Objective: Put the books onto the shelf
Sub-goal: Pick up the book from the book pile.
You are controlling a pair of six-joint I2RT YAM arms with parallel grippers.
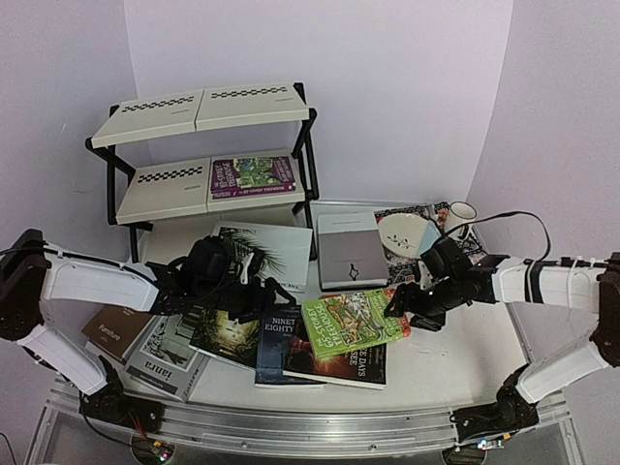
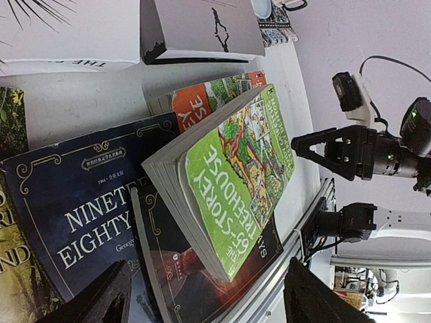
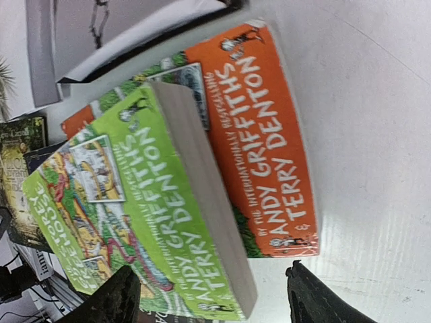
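The green Treehouse paperback (image 1: 351, 325) is lying tilted on top of the pile at 6 o'clock on the desk (image 1: 465, 354). It is resting over an orange paperback (image 3: 269, 134) and the dark Nineteen Eighty-Four (image 2: 81, 215). The shelf (image 1: 155, 189) is standing at 11 o'clock, with one purple book (image 1: 254, 174) already sitting on its lower tier. My left tool (image 2: 209, 262) is hovering at the green book's 9 o'clock and my right tool (image 3: 212, 269) at its 3 o'clock. Both are showing fingers spread, and neither is pinching anything. I am judging the green paperback to be the next one to go. To do it well, I am planning to have one tool take the raised page edge, closing across the thickness rather than the cover. The other tool will be steadying the books beneath so the orange one is not dragging along. I am aiming to lift clear of the pile before swinging toward 11 o'clock, keeping the book flat so it is sliding onto a cream tier and not catching the black frame
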